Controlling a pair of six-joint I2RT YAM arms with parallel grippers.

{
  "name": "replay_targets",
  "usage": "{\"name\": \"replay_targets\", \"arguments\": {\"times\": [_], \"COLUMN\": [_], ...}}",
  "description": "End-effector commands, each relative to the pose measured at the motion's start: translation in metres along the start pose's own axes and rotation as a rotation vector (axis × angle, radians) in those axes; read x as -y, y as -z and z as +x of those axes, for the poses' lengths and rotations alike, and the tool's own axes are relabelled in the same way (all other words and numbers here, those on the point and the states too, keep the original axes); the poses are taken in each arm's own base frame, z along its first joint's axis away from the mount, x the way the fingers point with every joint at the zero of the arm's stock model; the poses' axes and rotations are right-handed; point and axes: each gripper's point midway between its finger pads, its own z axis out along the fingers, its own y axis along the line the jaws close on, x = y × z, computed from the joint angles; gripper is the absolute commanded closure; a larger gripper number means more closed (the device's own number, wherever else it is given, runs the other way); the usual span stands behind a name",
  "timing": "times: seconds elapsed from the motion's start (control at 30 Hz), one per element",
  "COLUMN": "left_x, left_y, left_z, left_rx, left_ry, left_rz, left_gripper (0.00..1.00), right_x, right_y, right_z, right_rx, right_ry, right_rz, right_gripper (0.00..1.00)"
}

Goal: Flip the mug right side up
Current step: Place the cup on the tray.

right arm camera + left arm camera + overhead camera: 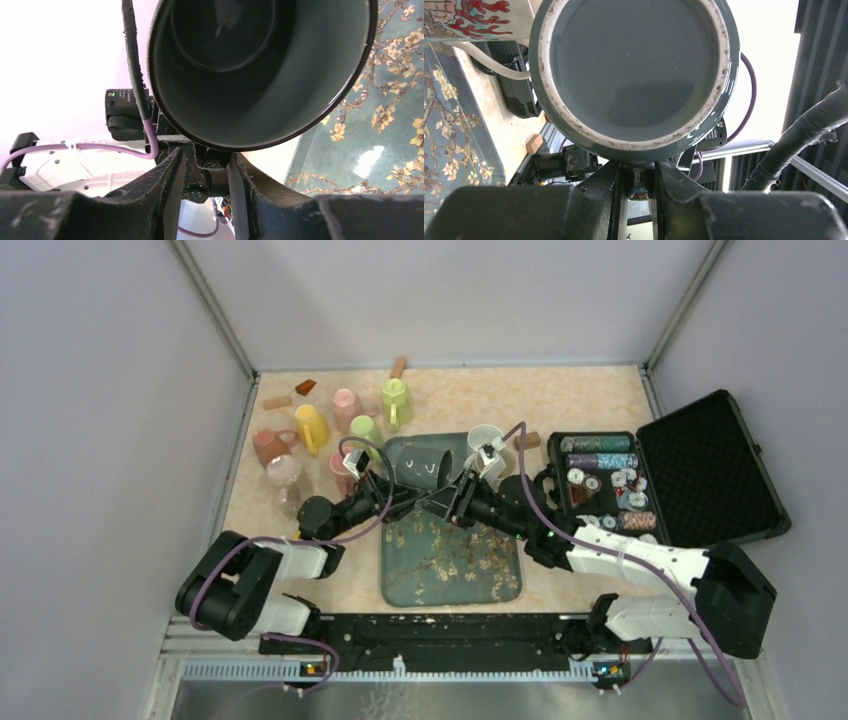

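Grey mug [425,466] held on its side in the air above far end of tray [450,575] on desk [560,400]. Base faces left jaws, mouth faces right jaws. Both jaws narrow, close against mug; left has real grip, right cannot tell. Likely passing it from left jaws to right to tip it upright.

Top cam: high, behind arms [640,560], facing down on whole surface [600,400]. L wrist cam: v. close on mug [634,75] base. R wrist cam: equally close, into its mouth. All share mug, tray [450,565].
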Motion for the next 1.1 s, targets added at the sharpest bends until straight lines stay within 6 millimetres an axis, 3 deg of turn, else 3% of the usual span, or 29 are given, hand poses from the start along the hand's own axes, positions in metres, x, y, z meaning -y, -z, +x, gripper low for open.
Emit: {"name": "replay_targets", "arguments": {"times": [0.0, 0.37, 0.63, 0.73, 0.97, 1.07], "left_x": [0.079, 0.07, 0.052, 0.047, 0.024, 0.013], "left_y": [0.008, 0.01, 0.013, 0.013, 0.015, 0.015], "left_z": [0.022, 0.03, 0.03, 0.029, 0.028, 0.028], "left_rx": [-0.06, -0.077, -0.067, -0.065, -0.062, -0.063], "left_ry": [-0.264, -0.248, -0.245, -0.246, -0.238, -0.231], "left_rz": [0.326, 0.308, 0.262, 0.249, 0.188, 0.16], "left_gripper": [1.0, 1.0, 1.0, 0.87, 0.48, 0.41], "right_x": [-0.02, -0.011, 0.0, 0.002, 0.013, 0.019], "right_y": [-0.003, -0.016, -0.017, -0.018, -0.016, -0.016], "right_z": [-0.011, -0.011, -0.013, -0.011, -0.01, -0.01], "right_rx": [0.061, 0.073, 0.09, 0.084, 0.089, 0.085], "right_ry": [-0.026, -0.047, -0.013, 0.017, 0.064, 0.082], "right_rz": [-0.067, -0.036, 0.022, 0.049, 0.116, 0.149], "right_gripper": [0.65, 0.77, 1.0, 1.0, 1.0, 1.0]}}
